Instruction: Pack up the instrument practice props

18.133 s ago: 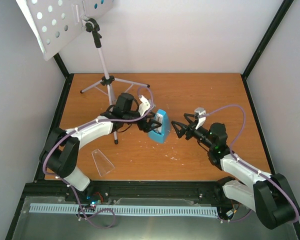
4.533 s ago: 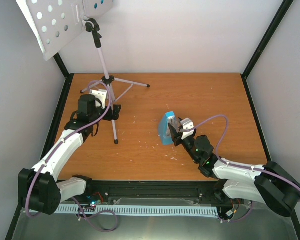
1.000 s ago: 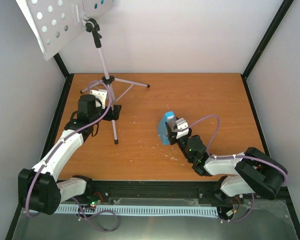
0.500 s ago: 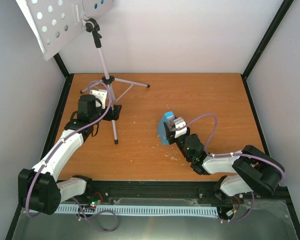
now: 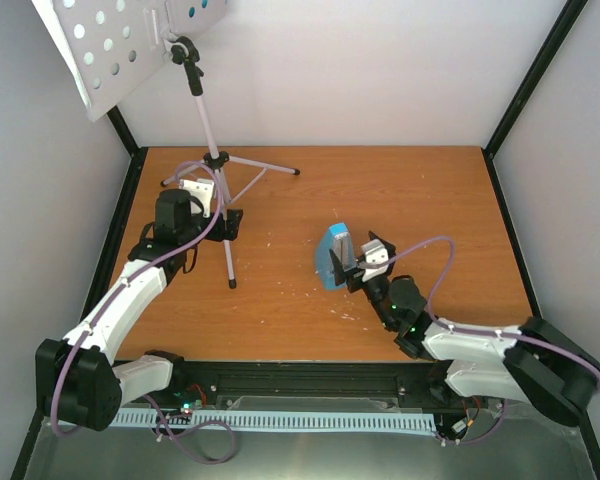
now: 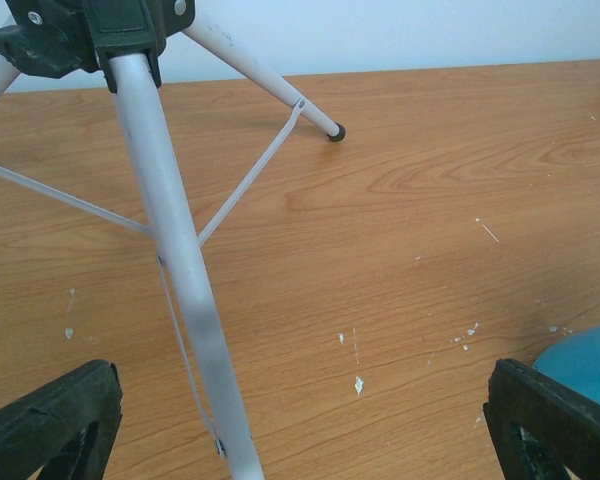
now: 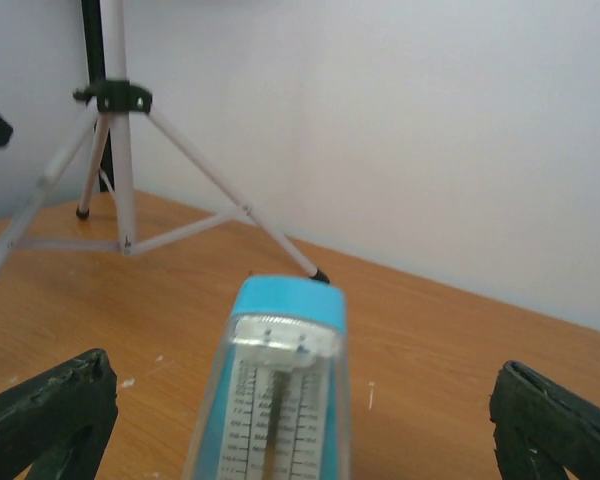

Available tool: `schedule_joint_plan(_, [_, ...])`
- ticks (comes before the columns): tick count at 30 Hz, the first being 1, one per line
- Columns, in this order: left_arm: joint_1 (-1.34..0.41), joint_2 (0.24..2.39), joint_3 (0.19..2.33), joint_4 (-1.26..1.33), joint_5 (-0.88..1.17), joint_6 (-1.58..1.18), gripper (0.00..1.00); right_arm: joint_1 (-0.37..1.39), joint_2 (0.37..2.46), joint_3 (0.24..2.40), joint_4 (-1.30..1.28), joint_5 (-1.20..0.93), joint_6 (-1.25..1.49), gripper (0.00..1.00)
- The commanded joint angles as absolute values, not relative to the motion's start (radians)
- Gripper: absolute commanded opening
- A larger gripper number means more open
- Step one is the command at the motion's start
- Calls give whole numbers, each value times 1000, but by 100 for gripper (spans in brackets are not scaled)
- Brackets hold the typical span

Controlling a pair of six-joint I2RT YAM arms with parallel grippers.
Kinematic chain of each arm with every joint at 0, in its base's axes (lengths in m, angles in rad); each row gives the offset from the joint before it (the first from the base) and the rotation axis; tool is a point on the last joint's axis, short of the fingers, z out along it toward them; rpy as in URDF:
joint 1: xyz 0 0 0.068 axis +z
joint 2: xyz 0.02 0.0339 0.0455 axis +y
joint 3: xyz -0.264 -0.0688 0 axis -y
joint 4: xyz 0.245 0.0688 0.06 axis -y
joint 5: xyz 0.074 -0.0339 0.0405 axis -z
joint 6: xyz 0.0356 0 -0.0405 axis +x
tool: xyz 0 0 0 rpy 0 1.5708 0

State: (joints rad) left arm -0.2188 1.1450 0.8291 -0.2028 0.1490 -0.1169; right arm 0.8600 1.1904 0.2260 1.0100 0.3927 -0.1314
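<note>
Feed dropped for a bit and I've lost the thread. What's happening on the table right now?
The right hand is open, with the light-blue metronome standing upright between its fingers, not gripped. The left hand is open too, straddling the near leg of the music stand, which is upright at the far left. Neither hand holds anything.

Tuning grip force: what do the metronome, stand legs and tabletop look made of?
Metronome: likely plastic, glossy blue body, clear front showing the scale.
Stand legs: probably painted metal tube, matte pale grey, thin and straight.
Tabletop: wood-grain, maybe laminate; white flecks and scratches.
</note>
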Motion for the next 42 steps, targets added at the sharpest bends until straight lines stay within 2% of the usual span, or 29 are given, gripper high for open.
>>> schedule_joint_plan(1, [-216,1125,853,-189,148,-116,99,867,1040,200,967,434,-149,100])
schedule_joint_plan(5, [-216,1123,859,-179,234,-123,99,825,876,226,851,488,-114,100])
schedule_joint_plan(8, [-220,1083,833,-97,464,-135,99,654,760,251,634,360,58,100])
schedule_joint_plan(11, [-276,1058,802,18,553,-177,99,472,687,202,585,255,201,100])
schedule_joint_plan(17, [-482,1260,1012,-109,676,-47,99,323,641,170,528,140,307,100])
schedule_joint_plan(21, [-646,1431,1196,-278,616,138,99,286,667,161,538,101,342,100])
schedule_joint_plan(25, [-673,1584,1332,-366,578,213,100,278,690,152,561,76,355,100])
schedule_joint_plan(36, [-701,1737,1419,-412,561,239,99,272,710,137,594,48,373,100])
schedule_joint_plan(42, [-716,1724,1378,-365,519,232,72,271,709,134,595,50,374,100])
